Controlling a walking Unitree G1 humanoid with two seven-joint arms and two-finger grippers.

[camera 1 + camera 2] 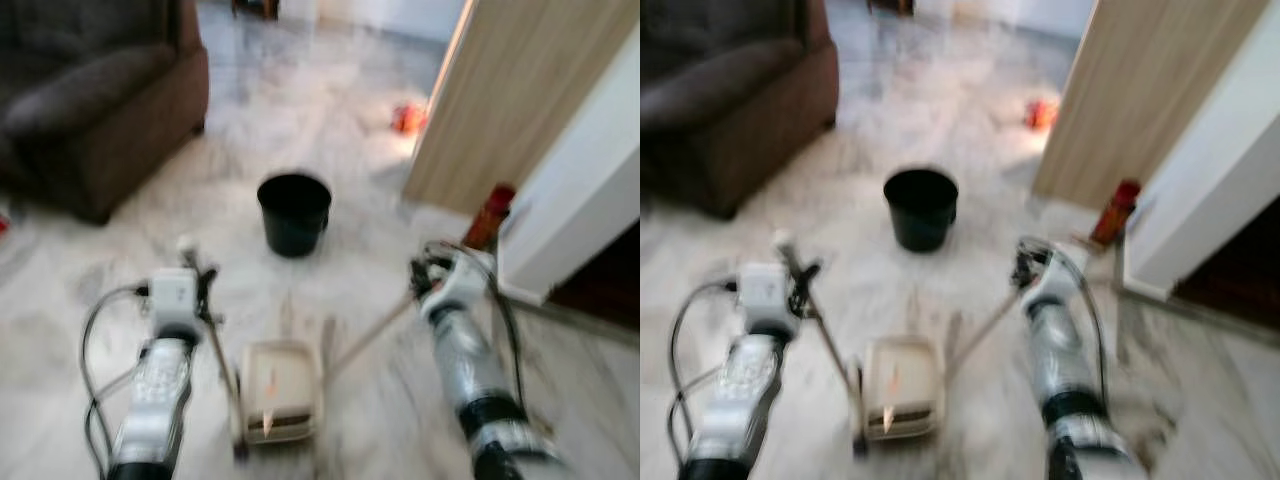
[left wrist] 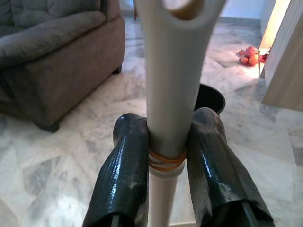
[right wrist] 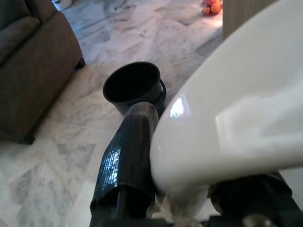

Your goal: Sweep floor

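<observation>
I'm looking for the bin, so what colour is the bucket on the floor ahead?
Black. The bucket shows best in the right wrist view, standing upright on the pale marble floor.

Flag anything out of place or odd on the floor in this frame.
Some red-orange objects lie loose on the marble floor near the wooden panel, too blurred to identify. The black bucket stands upright; nothing looks spilled.

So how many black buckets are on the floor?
1: the black bucket stands on the marble floor ahead of both grippers, right of the sofa. Others may be hidden.
</observation>
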